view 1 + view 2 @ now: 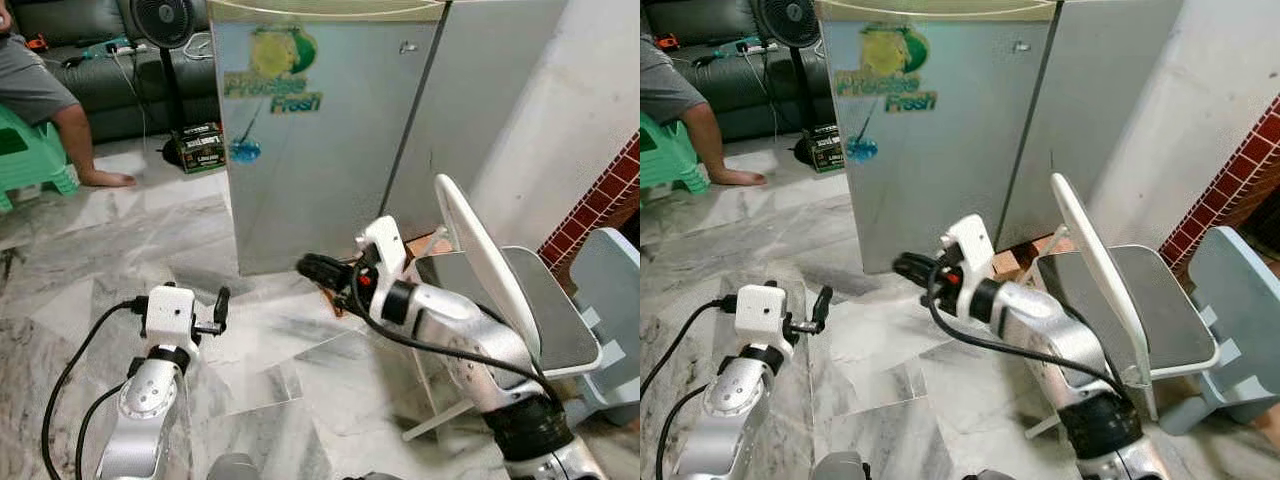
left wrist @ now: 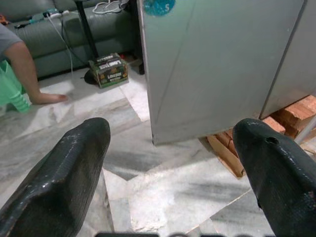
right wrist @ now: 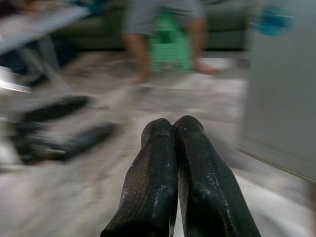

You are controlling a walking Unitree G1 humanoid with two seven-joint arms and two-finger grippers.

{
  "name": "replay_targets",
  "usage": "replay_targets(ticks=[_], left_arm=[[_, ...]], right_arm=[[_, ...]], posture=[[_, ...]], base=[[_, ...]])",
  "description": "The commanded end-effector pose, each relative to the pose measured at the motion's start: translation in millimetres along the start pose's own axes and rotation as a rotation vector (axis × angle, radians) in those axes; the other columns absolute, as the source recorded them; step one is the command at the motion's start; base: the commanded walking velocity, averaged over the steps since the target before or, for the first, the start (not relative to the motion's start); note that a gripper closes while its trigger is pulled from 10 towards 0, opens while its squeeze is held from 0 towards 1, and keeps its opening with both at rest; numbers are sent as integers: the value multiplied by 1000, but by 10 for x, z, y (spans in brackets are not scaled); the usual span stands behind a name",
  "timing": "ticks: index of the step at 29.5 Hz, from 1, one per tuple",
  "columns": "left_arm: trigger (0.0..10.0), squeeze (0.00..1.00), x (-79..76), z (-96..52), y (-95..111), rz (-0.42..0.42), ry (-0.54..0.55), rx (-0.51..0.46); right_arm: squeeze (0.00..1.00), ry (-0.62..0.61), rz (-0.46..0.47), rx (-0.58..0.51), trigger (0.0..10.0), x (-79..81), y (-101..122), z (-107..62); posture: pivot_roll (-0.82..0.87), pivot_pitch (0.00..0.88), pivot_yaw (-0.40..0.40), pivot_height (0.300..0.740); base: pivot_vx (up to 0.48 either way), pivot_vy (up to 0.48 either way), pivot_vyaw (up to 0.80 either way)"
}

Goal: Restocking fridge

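I stand on a pale marbled floor (image 1: 90, 240) facing a small silver fridge (image 1: 320, 150), which fills the upper middle of my head view. Its door is shut, with a yellow and green sticker (image 1: 275, 70) near the top and a small blue sticker (image 1: 245, 150) lower down. In my left wrist view, red bricks (image 2: 296, 111) and a piece of wood sit under the fridge's lower right corner.

My left gripper (image 1: 218, 310) is raised in the lower left of the frame, above bare floor and short of the fridge. Its two black fingers (image 2: 64, 168) are spread wide apart and hold nothing; between them I see the floor and the bottom of the fridge door.

My right gripper (image 1: 318, 270) reaches in from the lower right toward the centre, low in front of the fridge door. Its two black fingers (image 3: 197, 182) are pressed together with nothing between them. That wrist view is blurred.

At the right of the frame stands a white and grey chair (image 1: 500, 290), just beside my right arm. Behind it rise a white wall and a strip of red tile (image 1: 600, 200).

In the upper left, a person (image 1: 45, 95) sits on a green stool (image 1: 30, 155) with a bare foot on the floor. Near them are a dark sofa (image 1: 100, 50), a standing fan (image 1: 165, 25) and a small green and black box (image 1: 200, 148) on the floor.
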State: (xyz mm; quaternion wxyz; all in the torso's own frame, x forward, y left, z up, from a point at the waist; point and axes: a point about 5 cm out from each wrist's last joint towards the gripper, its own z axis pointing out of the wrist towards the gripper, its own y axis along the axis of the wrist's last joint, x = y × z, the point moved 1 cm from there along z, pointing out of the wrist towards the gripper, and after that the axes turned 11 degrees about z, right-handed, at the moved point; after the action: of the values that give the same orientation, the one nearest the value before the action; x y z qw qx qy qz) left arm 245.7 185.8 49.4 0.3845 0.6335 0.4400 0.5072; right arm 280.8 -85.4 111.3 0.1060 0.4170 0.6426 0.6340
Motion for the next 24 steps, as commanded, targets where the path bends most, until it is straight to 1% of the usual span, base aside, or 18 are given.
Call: replay_targets(ticks=[1,2,4,6,7,8,9,10,12,13,14,17,18,19,20,22,24], left_arm=[[10000,0,16,-24,9,-1,11,1],[10000,0,15,-40,-3,-6,14,6],[10000,0,12,-48,-6,-8,17,8],[10000,0,6,-50,-2,-9,18,7],[10000,0,6,-50,-2,-9,18,7],[10000,0,0,-30,1,-13,17,8],[10000,0,0,-25,1,-14,17,8],[10000,0,-3,-21,8,-16,18,7],[10000,0,-4,-20,12,-17,18,6],[10000,0,-5,-18,11,-21,18,7],[10000,0,-7,-20,8,-23,18,8],[10000,0,-15,-29,-1,-38,17,15],[10000,0,-24,-31,3,-46,5,9],[10000,0,-31,-51,38,-58,-16,-25],[10000,0,-31,-60,52,-64,-21,-39],[10000,0,-26,-69,68,-66,-22,-54],[10000,0,-40,-76,65,-82,-37,-53]], right_arm=[[0,-107,-44,-32,10000,-137,0,-78],[0,-171,-35,-43,10000,-204,-38,-132],[0,-257,-55,-56,10000,-302,-88,-221],[0,-328,-61,-62,10000,-367,-130,-289],[0,-328,-61,-62,10000,-367,-130,-289],[0,-420,-59,-75,10000,-453,-156,-341],[0,-431,-63,-78,10000,-464,-154,-345],[0,-451,-70,-113,10000,-480,-107,-353],[0,-467,-74,-129,10000,-493,-88,-355],[0,-513,-95,-148,10000,-543,-51,-357],[0,-528,-93,-162,10000,-563,-34,-359],[0,-542,-99,-186,10000,-589,7,-359],[0,-544,-93,-198,10000,-594,23,-362],[0,-547,-110,-202,10000,-593,31,-363],[0,-548,-120,-208,10000,-590,38,-362],[0,-547,-120,-219,10000,-584,50,-363],[0,-552,-134,-225,10000,-573,58,-354]], posture=[[106,0,-21,740],[102,0,-22,740],[99,0,-24,740],[95,0,-24,740],[95,0,-24,740],[87,0,-22,740],[87,0,-22,740],[83,0,-21,740],[81,0,-20,740],[78,0,-21,740],[78,0,-22,740],[79,0,-24,740],[80,0,-27,740],[79,0,-29,740],[79,0,-29,740],[78,0,-30,740],[77,0,-32,740]], base=[[0,0,0],[0,0,0],[0,0,0],[0,0,0],[0,0,0],[0,0,0],[0,0,0],[0,0,0],[0,0,0],[0,0,0],[0,0,0],[0,0,0],[0,0,0],[0,0,0],[0,0,0],[382,0,0],[471,0,763]])
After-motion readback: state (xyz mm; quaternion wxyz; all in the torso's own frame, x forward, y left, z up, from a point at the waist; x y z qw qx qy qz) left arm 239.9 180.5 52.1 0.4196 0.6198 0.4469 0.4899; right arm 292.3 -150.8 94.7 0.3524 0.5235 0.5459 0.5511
